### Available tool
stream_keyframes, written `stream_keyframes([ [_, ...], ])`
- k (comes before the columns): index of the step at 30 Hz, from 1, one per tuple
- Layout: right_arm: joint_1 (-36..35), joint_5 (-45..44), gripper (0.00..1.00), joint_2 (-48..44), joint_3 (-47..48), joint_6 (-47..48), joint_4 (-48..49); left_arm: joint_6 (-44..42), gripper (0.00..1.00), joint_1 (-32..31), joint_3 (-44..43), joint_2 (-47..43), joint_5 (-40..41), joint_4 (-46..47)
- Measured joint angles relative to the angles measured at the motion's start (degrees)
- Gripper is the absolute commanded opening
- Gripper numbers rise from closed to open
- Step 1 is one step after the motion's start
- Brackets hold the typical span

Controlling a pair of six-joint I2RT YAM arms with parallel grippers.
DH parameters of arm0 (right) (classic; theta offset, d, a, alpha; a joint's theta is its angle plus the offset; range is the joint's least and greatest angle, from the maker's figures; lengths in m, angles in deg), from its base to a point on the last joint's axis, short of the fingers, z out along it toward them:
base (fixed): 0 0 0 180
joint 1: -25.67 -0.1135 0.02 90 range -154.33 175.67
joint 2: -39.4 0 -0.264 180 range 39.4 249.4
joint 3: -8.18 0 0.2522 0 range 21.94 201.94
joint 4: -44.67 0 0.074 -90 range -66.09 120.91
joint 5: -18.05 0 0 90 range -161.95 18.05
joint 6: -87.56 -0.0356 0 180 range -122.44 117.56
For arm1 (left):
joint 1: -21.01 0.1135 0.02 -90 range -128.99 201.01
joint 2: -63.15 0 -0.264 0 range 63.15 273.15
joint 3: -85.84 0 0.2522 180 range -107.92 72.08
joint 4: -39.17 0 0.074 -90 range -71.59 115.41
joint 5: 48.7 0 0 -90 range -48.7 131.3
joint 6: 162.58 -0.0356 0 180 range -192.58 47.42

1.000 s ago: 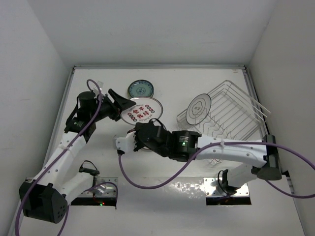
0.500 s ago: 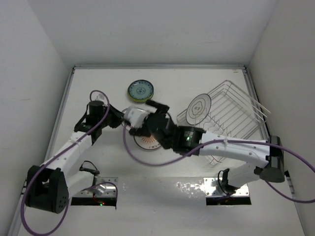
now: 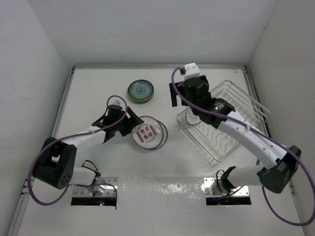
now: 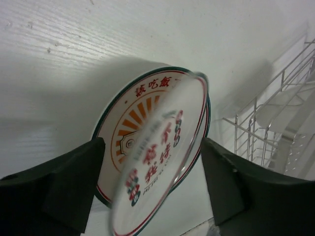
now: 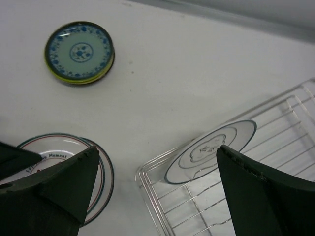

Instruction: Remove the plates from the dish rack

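The left gripper (image 4: 152,142) has its dark fingers spread wide and grips nothing. Between them a white round plate with red characters (image 4: 157,164) shows tilted and blurred. It sits over a white round plate with orange sunburst (image 4: 129,123), which lies flat on the white table (image 3: 93,93). Bare tabletop runs from the left of this pair to the white side wall (image 3: 34,73).

The right gripper (image 5: 158,149) hangs released, jaws far apart. It is above bare table between that pair and the square silvery wire dish rack (image 3: 211,140). One white round plate with black rings (image 5: 211,150) leans on edge among the tines at the rack's corner nearest this gripper. The rack sits close to the right wall, skewed to the table's edges.

Near the table's back edge, well apart from the pair and the rack, a small round teal-patterned plate (image 5: 79,51) tops a low stack with a lime-green rim.
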Motion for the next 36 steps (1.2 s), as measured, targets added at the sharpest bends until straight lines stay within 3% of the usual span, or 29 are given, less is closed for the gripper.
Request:
stream_keyframes([
  [2,5.2,3.9,0.99,1.3,0.0,-3.7,-1.4,0.3,0.9,-0.7,-0.2,0.2,0.7,-0.2],
  [6,11.9,9.7,0.99,3.6,-0.5,-10.8,-2.9,-1.4,0.99,-1.9,-2.9,0.9,2.8,-4.6],
  [11,14.8,11.0,0.99,8.4,1.3,-18.4,-5.0,-6.3,1.0,-2.5,-11.4,0.8,8.9,-14.6],
  [17,15.5,5.2,0.98,13.9,2.5,-26.8,-6.2,-13.7,1.0,-2.6,-18.0,-3.0,15.5,-25.6],
  [20,15.5,2.4,0.91,14.1,1.1,-30.8,-5.7,-17.0,1.0,-2.6,-20.2,-6.4,18.1,-30.8],
  [24,15.5,-1.3,0.64,14.1,-2.1,-35.9,-4.1,-21.9,1.0,-2.6,-22.7,-14.0,21.4,-35.8],
  [27,15.5,-3.3,0.58,14.1,-4.6,-39.3,-3.3,-25.1,1.0,-2.6,-24.2,-18.3,23.5,-36.9],
  [30,15.5,-4.6,0.4,14.7,-5.4,-41.8,-3.2,-26.9,1.0,-2.6,-24.3,-19.5,24.7,-37.1],
  [31,15.5,-5.0,0.28,15.0,-5.4,-42.5,-3.0,-27.4,1.0,-2.6,-24.0,-19.4,24.9,-37.1],
  [34,15.4,-6.0,0.16,15.4,-5.4,-44.9,-2.3,-28.0,1.0,-2.6,-22.2,-18.1,24.9,-37.0],
  [36,15.3,-6.8,0.14,15.4,-5.4,-45.9,-2.4,-28.2,1.0,-2.6,-21.1,-17.2,24.8,-37.0],
])
